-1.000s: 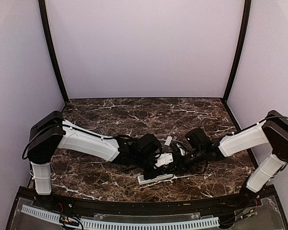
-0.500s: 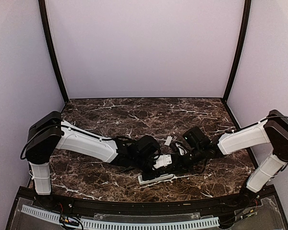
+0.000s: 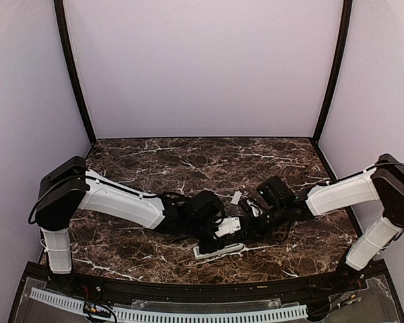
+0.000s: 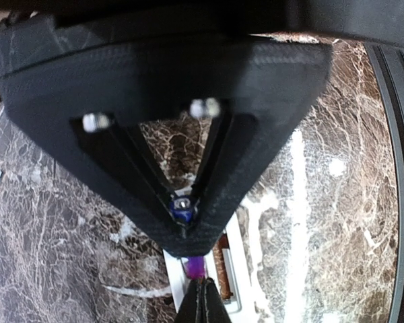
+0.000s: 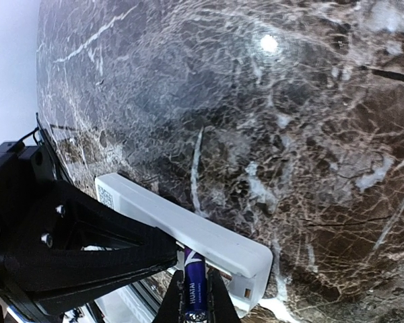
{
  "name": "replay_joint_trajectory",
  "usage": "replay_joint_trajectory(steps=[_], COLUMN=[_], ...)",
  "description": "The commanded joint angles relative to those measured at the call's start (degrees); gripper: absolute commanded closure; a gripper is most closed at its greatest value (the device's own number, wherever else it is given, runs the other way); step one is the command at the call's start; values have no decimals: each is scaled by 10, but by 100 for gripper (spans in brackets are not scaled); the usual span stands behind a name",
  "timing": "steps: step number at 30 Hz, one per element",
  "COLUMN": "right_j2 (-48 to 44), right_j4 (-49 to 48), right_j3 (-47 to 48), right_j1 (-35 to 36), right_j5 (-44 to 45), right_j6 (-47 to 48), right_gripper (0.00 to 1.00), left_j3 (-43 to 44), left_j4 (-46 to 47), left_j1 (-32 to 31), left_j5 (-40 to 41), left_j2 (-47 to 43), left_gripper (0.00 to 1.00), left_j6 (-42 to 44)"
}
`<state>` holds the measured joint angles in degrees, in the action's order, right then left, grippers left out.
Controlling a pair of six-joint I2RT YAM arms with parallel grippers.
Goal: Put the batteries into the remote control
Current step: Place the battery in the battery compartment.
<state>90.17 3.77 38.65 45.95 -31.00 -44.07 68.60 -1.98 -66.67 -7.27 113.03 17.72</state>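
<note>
My right tool [image 5: 194,304] grasps slim purple cylindrical battery [image 5: 193,279], nose-down into bay of white plastic remote control [image 5: 188,232] — left tool [image 4: 186,222] clenched empty, apparently steadying it on dark marble worktop [image 5: 289,134].

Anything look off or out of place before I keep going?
Nothing damaged or spilled. One small white piece lies loose on the table, apart from the remote control, possibly its cover. The right claw pinches a purple battery at the remote's end; its seating is unclear.
</note>
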Motion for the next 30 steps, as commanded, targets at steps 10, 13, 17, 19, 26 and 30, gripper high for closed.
replay_joint_trajectory(steps=[10,13,17,19,26,30], right_j2=[29,30,36,38,35,43], right_j4=[-9,-19,-27,-31,-62,-95], right_j3=[-20,-25,-26,-27,-47,-67], right_j1=[2,3,4,5,13,19], right_j5=[22,21,19,18,18,13], right_j6=[-19,-25,-28,-30,-58,-82], right_gripper=[100,100,100,100,100,100], left_j3=[-15,-36,-50,-50,-35,-35], left_j4=[-65,-73,-86,-89,-94,-94], left_j1=[21,22,22,23,22,22], left_j5=[-42,-51,-61,-68,-69,-66], left_j2=[-53,-62,-60,-53,-25,-23], left_gripper=[68,56,46,45,54,67], left_j6=[-10,3,9,6,-9,-10])
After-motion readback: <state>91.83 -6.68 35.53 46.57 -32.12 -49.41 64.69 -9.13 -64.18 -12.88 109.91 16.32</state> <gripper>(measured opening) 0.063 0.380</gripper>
